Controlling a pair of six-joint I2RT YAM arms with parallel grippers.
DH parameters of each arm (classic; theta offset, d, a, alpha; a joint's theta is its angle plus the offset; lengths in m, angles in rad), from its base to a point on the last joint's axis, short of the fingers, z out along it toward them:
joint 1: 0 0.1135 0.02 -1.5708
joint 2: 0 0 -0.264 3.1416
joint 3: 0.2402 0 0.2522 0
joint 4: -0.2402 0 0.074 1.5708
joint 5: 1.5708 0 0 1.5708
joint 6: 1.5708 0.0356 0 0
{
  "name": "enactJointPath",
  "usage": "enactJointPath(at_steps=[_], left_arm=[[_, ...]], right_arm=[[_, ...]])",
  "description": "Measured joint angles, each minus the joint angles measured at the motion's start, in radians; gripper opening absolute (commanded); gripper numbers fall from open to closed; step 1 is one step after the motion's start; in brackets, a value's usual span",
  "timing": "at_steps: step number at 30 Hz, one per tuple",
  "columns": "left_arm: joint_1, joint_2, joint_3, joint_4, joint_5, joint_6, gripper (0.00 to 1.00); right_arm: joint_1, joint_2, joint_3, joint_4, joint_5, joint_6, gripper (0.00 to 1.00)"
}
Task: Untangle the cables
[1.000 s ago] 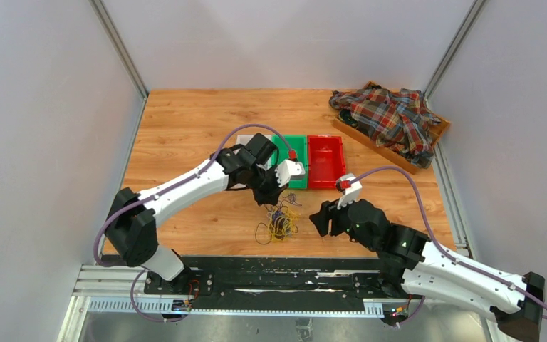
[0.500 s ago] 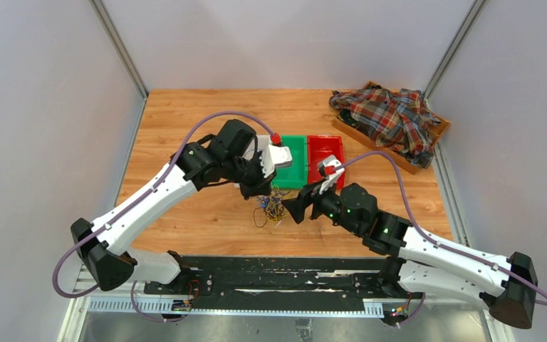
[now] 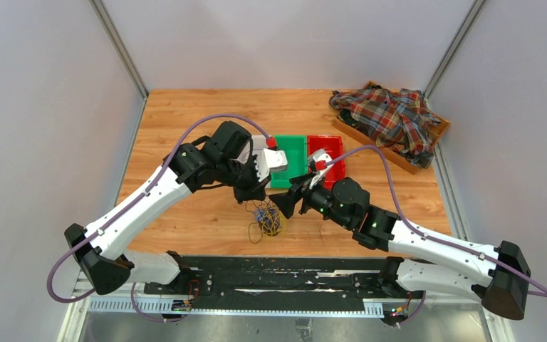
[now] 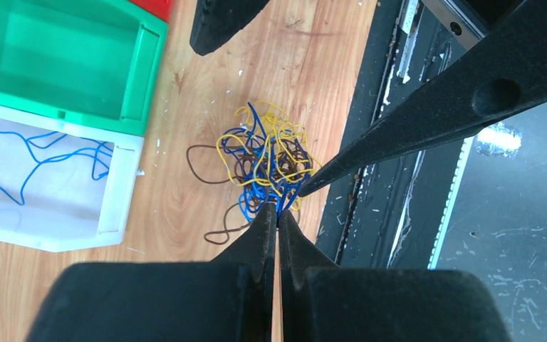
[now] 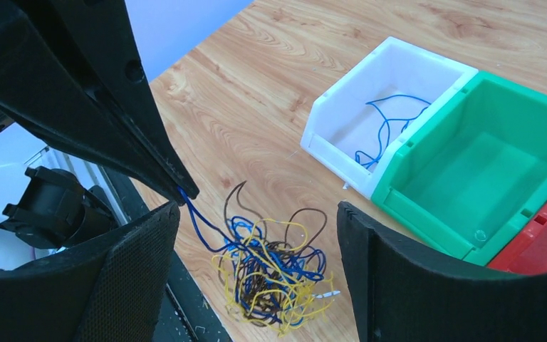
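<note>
Where the table (image 3: 185, 121) meets the black rail (image 3: 292, 267), the cables (image 4: 267, 160) lie in a clump just beside that edge, with bare wood to their left. The left gripper (image 4: 278, 214) is pinched tight on a blue strand of them. The right gripper (image 5: 256, 221) hangs agape close above. A white bin (image 4: 114, 192), green bin (image 4: 139, 85) and red bin (image 3: 327, 160) stand near behind, and a shirt (image 3: 388, 117) lies well apart.

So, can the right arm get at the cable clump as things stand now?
Probably yes. The right gripper is open facing the cables, with nothing between them. Only the left gripper, shut on a blue strand at the clump's edge, is close beside it.
</note>
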Motion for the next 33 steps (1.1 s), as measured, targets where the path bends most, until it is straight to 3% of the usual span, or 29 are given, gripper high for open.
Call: enactJointPath(at_steps=[10, 20, 33], left_arm=[[0.0, -0.01, -0.008, -0.007, -0.031, 0.033, 0.01], [0.0, -0.01, -0.008, -0.035, -0.04, 0.052, 0.01], [0.004, -0.007, 0.03, -0.112, -0.054, 0.091, 0.01]], right_arm=[[0.0, -0.016, -0.001, 0.0, -0.074, -0.008, 0.8], [0.0, 0.068, -0.001, 0.015, -0.098, -0.023, 0.8], [0.003, 0.187, -0.006, 0.193, -0.082, -0.01, 0.78]])
